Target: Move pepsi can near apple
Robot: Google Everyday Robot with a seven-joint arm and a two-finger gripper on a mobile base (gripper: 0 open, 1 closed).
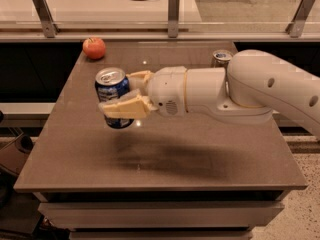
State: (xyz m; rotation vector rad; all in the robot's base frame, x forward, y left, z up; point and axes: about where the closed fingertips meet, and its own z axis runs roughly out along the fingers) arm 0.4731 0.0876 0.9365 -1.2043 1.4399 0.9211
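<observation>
The pepsi can [112, 91] is blue with a silver top. My gripper [121, 93] is shut on it, with cream fingers [126, 107] on both sides, and holds it upright above the left middle of the brown table [200, 154]. Its shadow lies on the table below. The apple [94, 48] is red-orange and sits at the table's far left corner, beyond the can and a little to its left. My white arm reaches in from the right.
A slimmer silver-grey can [220, 58] stands at the far right of the table, mostly hidden behind my arm. A glass rail with metal posts [173, 14] runs along the far edge. The floor drops away on the left and right.
</observation>
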